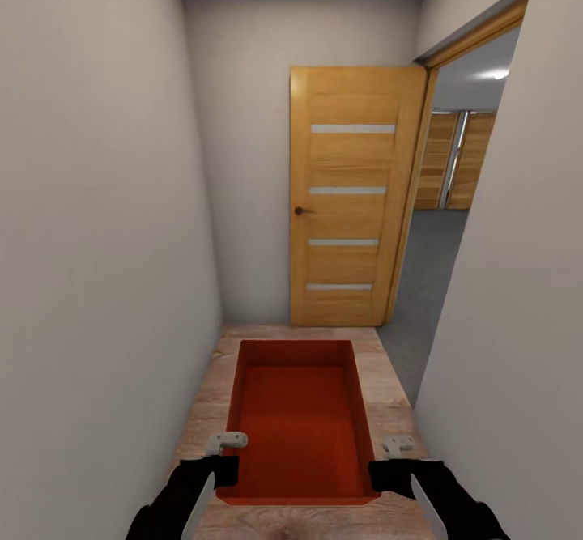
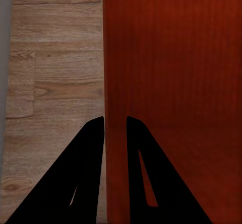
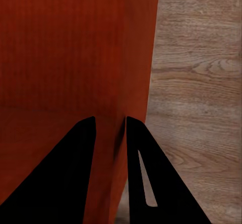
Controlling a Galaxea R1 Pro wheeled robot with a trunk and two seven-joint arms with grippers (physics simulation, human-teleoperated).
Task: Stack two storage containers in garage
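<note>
One red-orange storage container (image 1: 298, 418) hangs low in front of me, open side up, held between both arms above light wood planks. My left gripper (image 1: 219, 465) is shut on its left wall; in the left wrist view the gripper (image 2: 115, 119) straddles that wall of the container (image 2: 176, 73), one finger inside, one outside. My right gripper (image 1: 390, 465) is shut on the right wall, and the right wrist view shows it (image 3: 110, 118) pinching the container's wall (image 3: 65, 48) the same way. Past an open doorway at the right lies the garage's dark grey floor (image 1: 429, 269).
I am in a narrow corridor between a pale wall on the left (image 1: 97, 240) and one on the right (image 1: 506, 321). An orange-brown door (image 1: 352, 200) with frosted stripes stands swung open ahead. Wooden panels (image 1: 453, 159) show deep in the room beyond.
</note>
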